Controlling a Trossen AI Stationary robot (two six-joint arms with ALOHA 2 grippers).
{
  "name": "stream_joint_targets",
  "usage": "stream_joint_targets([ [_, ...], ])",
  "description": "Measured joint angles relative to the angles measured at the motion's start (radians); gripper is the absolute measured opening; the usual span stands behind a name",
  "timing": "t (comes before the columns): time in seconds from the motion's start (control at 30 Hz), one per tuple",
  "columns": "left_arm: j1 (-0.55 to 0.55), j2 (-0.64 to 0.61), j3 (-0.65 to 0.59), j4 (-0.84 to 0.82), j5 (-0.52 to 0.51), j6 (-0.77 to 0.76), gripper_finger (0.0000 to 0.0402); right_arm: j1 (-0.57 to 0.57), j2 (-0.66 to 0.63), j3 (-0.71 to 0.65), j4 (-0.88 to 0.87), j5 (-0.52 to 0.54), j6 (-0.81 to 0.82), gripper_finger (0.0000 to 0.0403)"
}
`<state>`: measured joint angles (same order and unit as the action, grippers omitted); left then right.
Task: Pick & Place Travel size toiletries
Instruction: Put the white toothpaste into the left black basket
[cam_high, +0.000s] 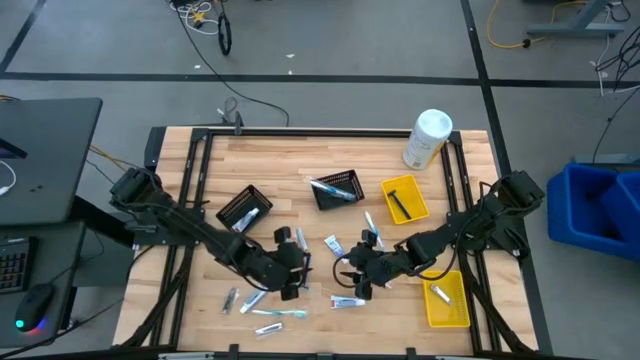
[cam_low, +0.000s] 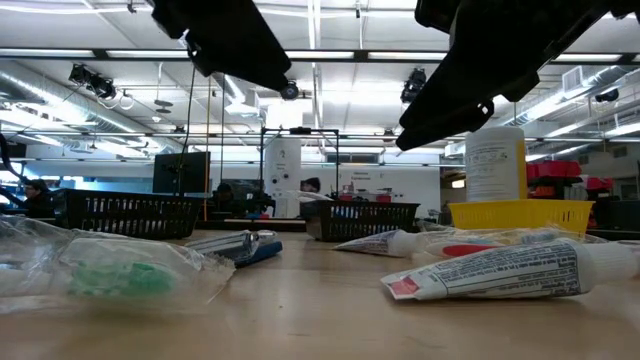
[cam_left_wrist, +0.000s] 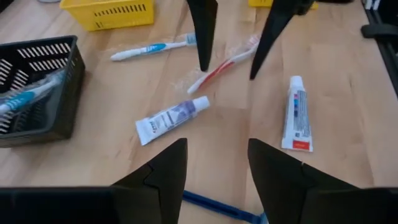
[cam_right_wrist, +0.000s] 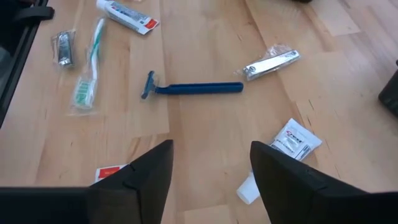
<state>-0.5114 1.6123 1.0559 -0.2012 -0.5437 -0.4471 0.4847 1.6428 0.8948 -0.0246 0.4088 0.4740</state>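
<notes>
The travel size toiletries lie flat and scattered on the wooden table. The left wrist view shows a white-purple toothpaste tube (cam_left_wrist: 171, 119), a second tube (cam_left_wrist: 296, 115), a red toothbrush (cam_left_wrist: 224, 62) and a blue-white toothbrush (cam_left_wrist: 152, 48). The right wrist view shows a blue razor (cam_right_wrist: 193, 88), a silvery packet (cam_right_wrist: 272, 63) and a green toothbrush (cam_right_wrist: 87, 62). My left gripper (cam_left_wrist: 216, 143) hovers open over the table's middle near part. My right gripper (cam_right_wrist: 211, 144) faces it from the right, open, above a white tube (cam_right_wrist: 280, 155). Neither holds anything.
Two black mesh baskets (cam_high: 243, 207) (cam_high: 337, 188) stand behind the grippers, the right one holding a toothbrush. One yellow tray (cam_high: 404, 198) sits right of them, another (cam_high: 447, 300) near the front right. A white canister (cam_high: 427, 138) stands at the far right.
</notes>
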Motion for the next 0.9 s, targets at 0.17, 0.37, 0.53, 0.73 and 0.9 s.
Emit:
stream_joint_targets([
  [0.17,-0.003,0.000,-0.001,-0.049,0.083,-0.018,0.0175,0.000,0.000,0.000,0.000,0.000,0.000,0.0208],
  [0.37,-0.010,0.000,-0.001,-0.102,0.156,-0.159,0.0182,0.000,0.000,0.000,0.000,0.000,0.013,0.0208],
  [0.53,-0.046,0.000,-0.001,-0.150,0.183,-0.232,0.0186,0.002,0.005,0.001,0.000,-0.020,0.034,0.0230],
  [0.73,-0.099,0.001,-0.001,-0.273,0.251,-0.499,0.0186,0.006,0.006,0.001,0.001,-0.020,0.031,0.0255],
  [0.9,-0.157,0.001,-0.001,-0.386,0.281,-0.607,0.0185,0.006,0.006,0.001,-0.001,-0.019,0.042,0.0261],
])
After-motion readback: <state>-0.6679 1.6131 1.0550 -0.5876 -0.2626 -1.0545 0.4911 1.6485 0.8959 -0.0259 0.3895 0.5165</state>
